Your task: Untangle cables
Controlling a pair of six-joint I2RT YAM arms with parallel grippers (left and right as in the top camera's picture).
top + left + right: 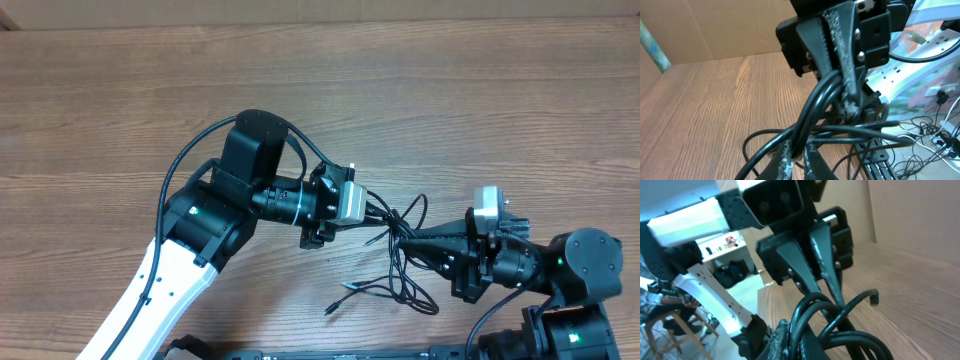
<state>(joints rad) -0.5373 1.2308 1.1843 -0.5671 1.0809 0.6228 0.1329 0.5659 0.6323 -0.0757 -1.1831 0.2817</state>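
Knotted black cables (815, 106) pinched by both left pincer (384, 214) and right pincer (403, 238), tips nearly meeting, above wooden table (500, 100)

Wooden table (100, 100), brown grain running side to side. Thin black cables (400, 287) hang above it in loose loops near the front edge. One small plug end (329, 311) hangs in the air.

One left claw (384, 214), one right claw (403, 238), one cable tangle (405, 287), one table (90, 100).

Thin black cables (403, 290) above brown straight-grained wood tabletop (100, 100). Left arm's long link (165, 285) white, joint housings black. Right arm (585, 262) black and white.
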